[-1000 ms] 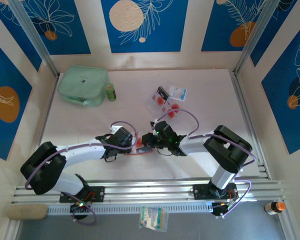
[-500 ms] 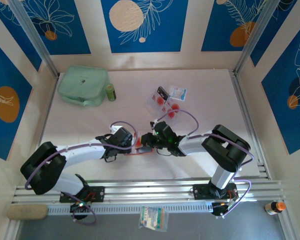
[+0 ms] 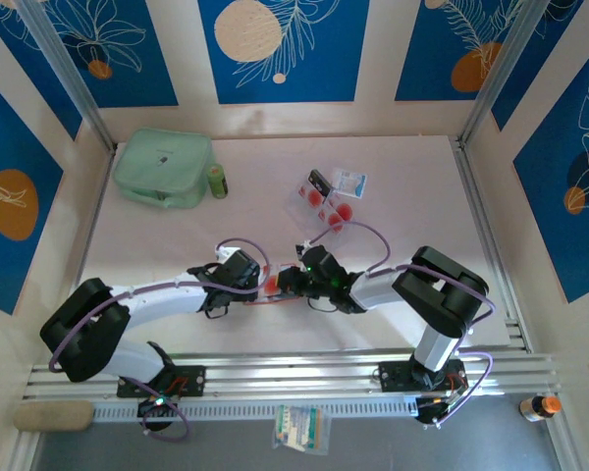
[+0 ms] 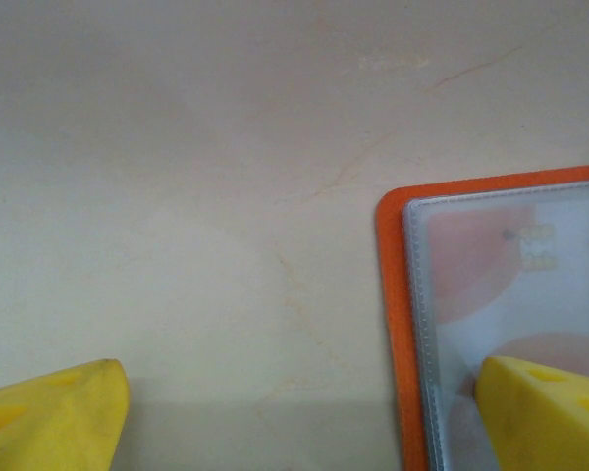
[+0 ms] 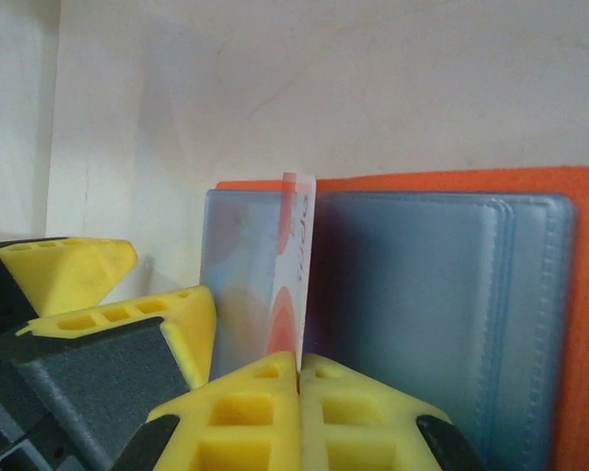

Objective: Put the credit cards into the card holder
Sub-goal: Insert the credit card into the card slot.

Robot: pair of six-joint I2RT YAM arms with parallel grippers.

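The orange card holder (image 5: pixel 452 183) lies open on the table, its clear sleeves facing up. My right gripper (image 5: pixel 301 361) is shut on a credit card (image 5: pixel 294 257) that stands on edge between two sleeves. My left gripper (image 4: pixel 299 417) is open wide at the holder's corner. One of its fingertips (image 4: pixel 548 414) rests on a sleeve that has a card (image 4: pixel 510 280) inside; the other is on bare table. From above, both grippers meet over the holder (image 3: pixel 272 286). More credit cards (image 3: pixel 326 201) lie loose further back.
A mint-green zip pouch (image 3: pixel 164 169) and a small green bottle (image 3: pixel 217 181) stand at the back left. A small blue-and-white packet (image 3: pixel 349 182) lies beside the loose cards. Aluminium rails (image 3: pixel 294 368) run along the near edge, and frame posts stand at the back corners.
My right gripper has come down a little with the card, closer over the holder. The left arm has stayed in place.
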